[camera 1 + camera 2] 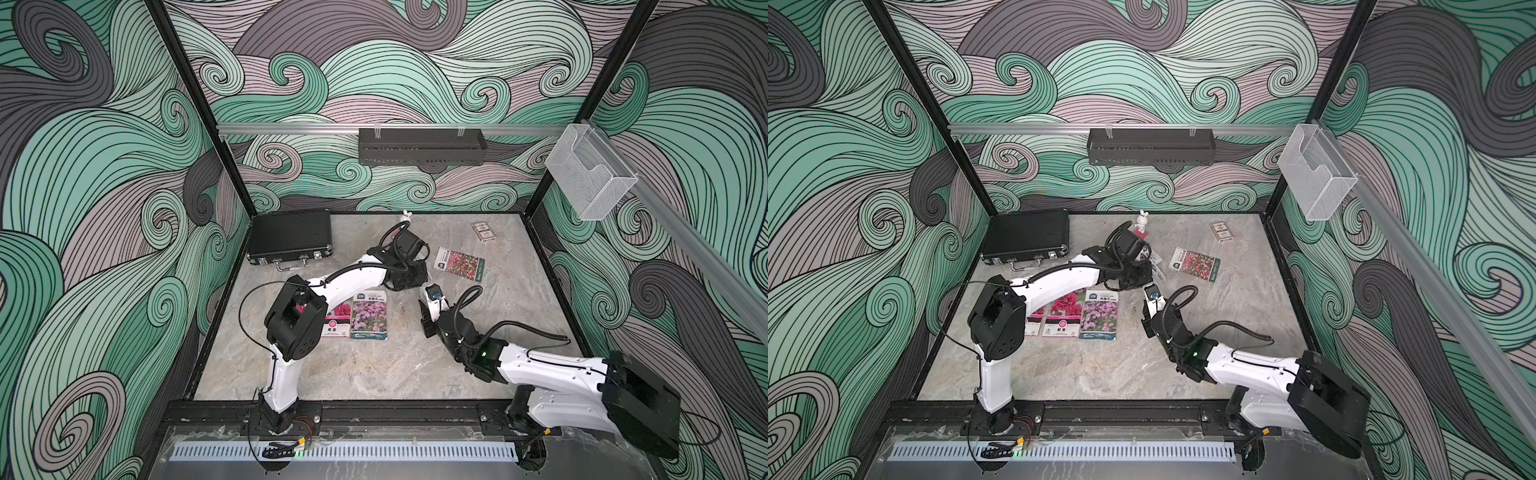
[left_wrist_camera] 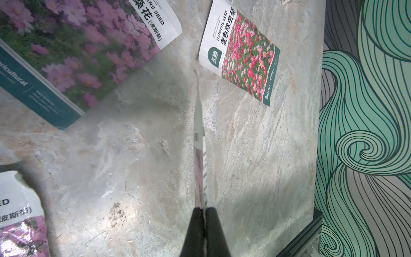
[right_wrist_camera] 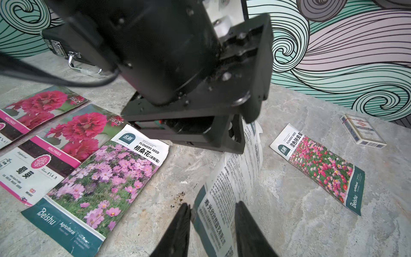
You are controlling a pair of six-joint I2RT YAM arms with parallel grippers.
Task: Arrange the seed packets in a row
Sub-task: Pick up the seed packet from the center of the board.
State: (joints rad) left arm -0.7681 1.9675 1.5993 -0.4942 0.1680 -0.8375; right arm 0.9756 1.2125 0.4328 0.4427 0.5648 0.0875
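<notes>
you have three flat in a row, side by side: a magenta packet [image 3: 33, 111], a second magenta packet [image 3: 55, 151], then a purple-pink packet [image 1: 1099, 316]. the red-pink packet [image 1: 1195, 264] lies flat and tilted, well apart, farther back on the right. the lifted packet [image 3: 222, 195] hangs off the table, pinched by the left gripper [image 2: 203, 210], white printed back showing. a wrinkled purple packet [image 2: 20, 218] peeks in at the edge of the left wrist view.

I work in a robot test cell in a lab. My left arm [image 1: 282, 374] and right arm [image 1: 540, 365] are bolted to a black rail [image 1: 395, 410] at the front edge of a stone-look bench [image 1: 374, 374], boxed in by black frame posts [image 1: 187, 83] and walls [image 1: 395, 62] printed with swirling waves. An aluminium bar [image 1: 291, 128] across the back wall carries a black tray [image 1: 422, 145], and a clear holder [image 1: 590, 174] hangs at the side.
</notes>
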